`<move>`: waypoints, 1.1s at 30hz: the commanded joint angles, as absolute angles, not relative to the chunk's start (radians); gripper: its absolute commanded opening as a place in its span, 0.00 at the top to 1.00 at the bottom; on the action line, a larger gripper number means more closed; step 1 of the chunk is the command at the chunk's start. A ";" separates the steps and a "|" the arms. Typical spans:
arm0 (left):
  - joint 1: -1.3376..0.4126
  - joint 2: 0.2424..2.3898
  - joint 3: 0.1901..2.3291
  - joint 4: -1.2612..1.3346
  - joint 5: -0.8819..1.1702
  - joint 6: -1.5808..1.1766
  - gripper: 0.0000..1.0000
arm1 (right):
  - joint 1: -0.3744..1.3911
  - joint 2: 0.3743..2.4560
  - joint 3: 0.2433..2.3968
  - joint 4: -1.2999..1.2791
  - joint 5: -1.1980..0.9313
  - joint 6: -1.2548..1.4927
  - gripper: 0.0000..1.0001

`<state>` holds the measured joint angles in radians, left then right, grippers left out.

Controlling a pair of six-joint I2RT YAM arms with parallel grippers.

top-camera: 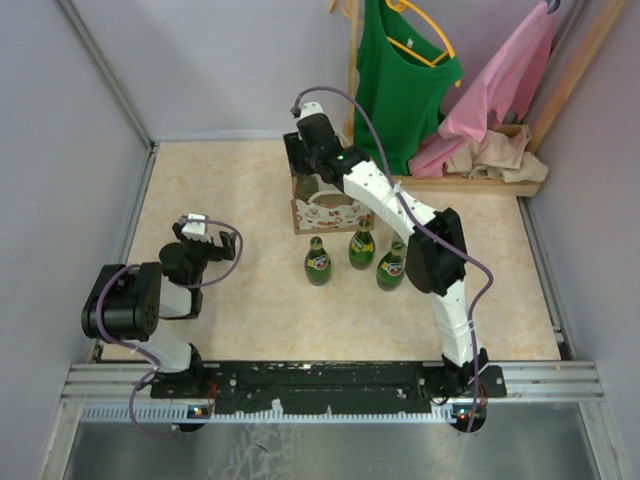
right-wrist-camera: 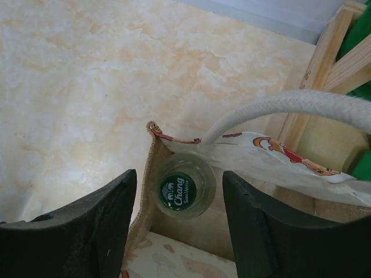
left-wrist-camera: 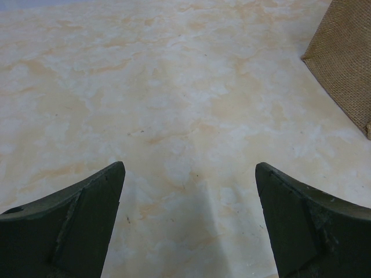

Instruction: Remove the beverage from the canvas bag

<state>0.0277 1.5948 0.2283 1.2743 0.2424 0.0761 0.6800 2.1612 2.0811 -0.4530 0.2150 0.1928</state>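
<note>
Hovering above the canvas bag (top-camera: 325, 208), the right gripper (right-wrist-camera: 178, 174) straddles the beverage bottle (right-wrist-camera: 178, 194).
Jaws moderately apart, not touching the green-capped bottle upright inside the bag; left gripper (left-wrist-camera: 190, 171) gapes wide above the table (left-wrist-camera: 174, 87).

White-and-black arms (top-camera: 385, 200) with looping purple cables (top-camera: 488, 272), a green light (top-camera: 342, 155), dark wedge-shaped end effector fingers (left-wrist-camera: 75, 231)

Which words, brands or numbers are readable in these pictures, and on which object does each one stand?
"Chang": on the green cap of the bottle standing inside the canvas bag.
Smaller line under it: it seems to be "Soda Water", but it is blurred and not certain.
Labels of the three green bottles outside the bag: too small to read.
Patterned panel of the bag: drawings only, no words I can read.
</note>
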 commanded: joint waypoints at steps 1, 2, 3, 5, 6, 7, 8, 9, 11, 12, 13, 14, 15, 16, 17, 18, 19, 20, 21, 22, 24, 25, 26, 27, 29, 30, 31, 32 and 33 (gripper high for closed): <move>0.022 1.595 0.242 1.283 0.240 0.081 0.00 | 0.680 2.164 2.076 -0.423 0.248 0.166 0.39; 0.021 1.595 0.243 1.283 0.240 0.080 0.00 | 0.680 2.166 2.072 -0.422 0.252 0.165 0.39; 0.023 1.595 0.241 1.283 0.240 0.081 0.00 | 0.680 2.168 2.070 -0.422 0.256 0.164 0.39; 0.022 1.595 0.242 1.282 0.241 0.081 0.00 | 0.681 2.173 2.063 -0.422 0.268 0.162 0.39; 0.022 1.595 0.242 1.283 0.240 0.080 0.00 | 0.680 2.175 2.060 -0.421 0.276 0.161 0.39; 0.021 1.595 0.242 1.282 0.240 0.081 0.00 | 0.680 2.176 2.055 -0.421 0.282 0.161 0.39; 0.021 1.595 0.242 1.282 0.240 0.081 0.00 | 0.680 2.177 2.050 -0.420 0.289 0.160 0.39; 0.021 1.595 0.242 1.282 0.240 0.081 0.00 | 0.680 2.178 2.045 -0.419 0.295 0.160 0.39; 0.022 1.595 0.242 1.282 0.240 0.080 0.00 | 0.681 2.180 2.036 -0.415 0.304 0.159 0.40; 0.022 1.595 0.242 1.284 0.240 0.080 0.00 | 0.680 2.181 2.034 -0.414 0.307 0.157 0.40; 0.022 1.595 0.243 1.283 0.240 0.081 0.00 | 0.680 2.183 2.033 -0.414 0.309 0.156 0.40; 0.022 1.595 0.242 1.282 0.240 0.081 0.00 | 0.680 2.185 2.033 -0.414 0.311 0.154 0.40; 0.022 1.595 0.242 1.282 0.241 0.081 0.00 | 0.680 2.187 2.033 -0.412 0.312 0.153 0.40; 0.021 1.595 0.242 1.282 0.240 0.081 0.00 | 0.680 2.190 2.032 -0.410 0.313 0.151 0.41; 0.021 1.595 0.242 1.282 0.241 0.080 0.00 | 0.680 2.192 2.032 -0.409 0.313 0.147 0.41; 0.022 1.595 0.242 1.282 0.241 0.081 0.00 | 0.680 2.196 2.033 -0.405 0.313 0.144 0.41; 0.022 1.595 0.242 1.283 0.240 0.080 0.00 | 0.680 2.198 2.033 -0.402 0.313 0.142 0.41; 0.022 1.595 0.242 1.282 0.241 0.080 0.00 | 0.680 2.202 2.035 -0.398 0.313 0.139 0.41; 0.022 1.595 0.243 1.283 0.239 0.081 0.00 | 0.680 2.206 2.036 -0.395 0.313 0.138 0.41; 0.023 1.595 0.242 1.283 0.240 0.081 0.00 | 0.680 2.211 2.039 -0.393 0.312 0.136 0.41; 0.023 1.595 0.243 1.283 0.240 0.080 0.00 | 0.680 2.222 2.048 -0.388 0.309 0.133 0.42; 0.022 1.595 0.242 1.282 0.240 0.080 0.00 | 0.680 2.230 2.055 -0.388 0.309 0.132 0.42; 0.021 1.595 0.242 1.282 0.240 0.080 0.00 | 0.680 2.237 2.060 -0.388 0.309 0.131 0.42; 0.022 1.595 0.242 1.282 0.240 0.081 0.00 | 0.680 2.243 2.064 -0.387 0.309 0.130 0.42; 0.021 1.595 0.242 1.282 0.240 0.081 0.00 | 0.680 2.252 2.071 -0.384 0.310 0.129 0.43; 0.023 1.595 0.242 1.282 0.239 0.080 0.00 | 0.680 2.256 2.073 -0.382 0.311 0.128 0.43; 0.022 1.595 0.242 1.283 0.240 0.081 0.00 | 0.680 2.259 2.075 -0.380 0.310 0.127 0.44; 0.022 1.595 0.242 1.283 0.240 0.081 0.00 | 0.680 2.262 2.074 -0.377 0.310 0.126 0.45; 0.022 1.595 0.242 1.282 0.240 0.081 0.00 | 0.680 2.264 2.074 -0.376 0.311 0.124 0.46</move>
<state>0.0277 1.5948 0.2283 1.2739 0.2428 0.0761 0.6804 2.2292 2.0312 -0.3847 0.2852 0.1551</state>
